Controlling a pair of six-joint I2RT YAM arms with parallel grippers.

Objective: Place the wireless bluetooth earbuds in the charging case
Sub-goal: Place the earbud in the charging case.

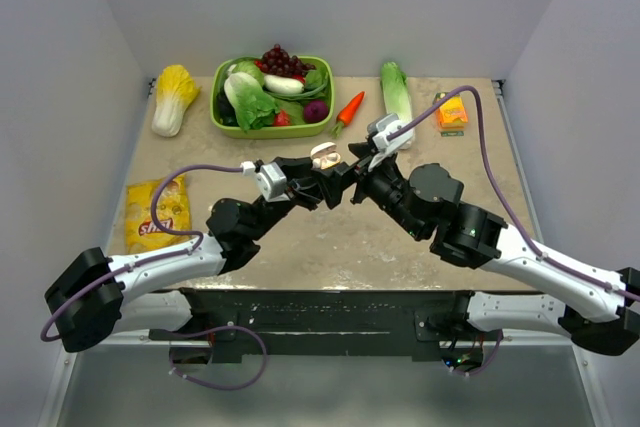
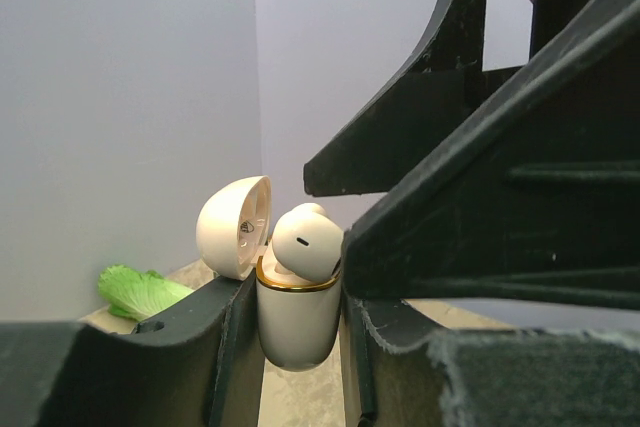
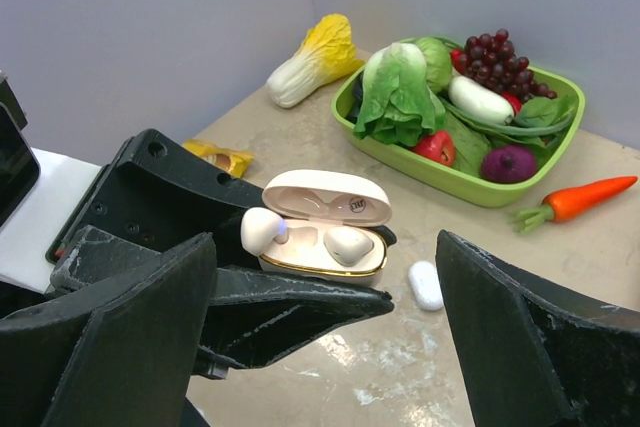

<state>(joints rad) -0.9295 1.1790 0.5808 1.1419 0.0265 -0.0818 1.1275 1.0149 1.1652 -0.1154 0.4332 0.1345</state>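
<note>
My left fingers [image 2: 190,347] are clamped on the open charging case [image 2: 298,327], one earbud [image 2: 306,242] poking up from it; right fingers [image 3: 530,337] spread wide apart.

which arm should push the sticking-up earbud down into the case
Right. The left gripper is shut on the open case, so it is busy holding. The right gripper is open, empty and facing the earbud that sits proud.

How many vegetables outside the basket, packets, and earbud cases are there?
Loose vegetables: 3 (cabbage, carrot, lettuce)
Packets: 2 (yellow bag, orange packet)
Case: 1
Total: 6
</note>
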